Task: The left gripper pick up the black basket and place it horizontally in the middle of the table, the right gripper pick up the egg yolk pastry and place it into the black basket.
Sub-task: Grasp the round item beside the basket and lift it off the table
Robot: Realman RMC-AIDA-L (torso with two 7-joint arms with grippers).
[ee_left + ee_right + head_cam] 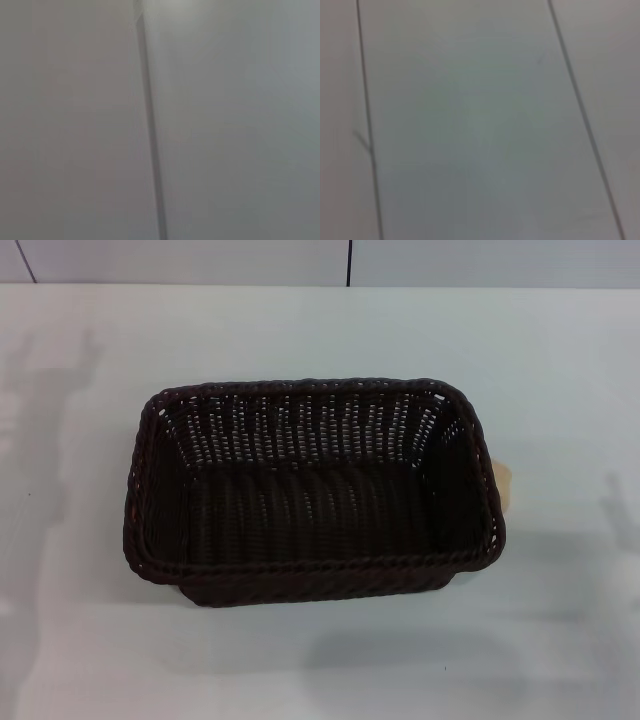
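Note:
The black basket point(315, 490) lies lengthwise across the middle of the white table point(320, 660) in the head view, and its inside is empty. The egg yolk pastry point(501, 487) shows only as a pale tan sliver just past the basket's right rim; the rest of it is hidden behind the basket. Neither gripper is in view in any frame. The left and right wrist views show only plain grey-white panels with dark seams.
A wall with dark vertical seams point(349, 262) runs behind the table's far edge. Faint arm shadows fall on the table at the left point(50, 380) and right point(620, 510).

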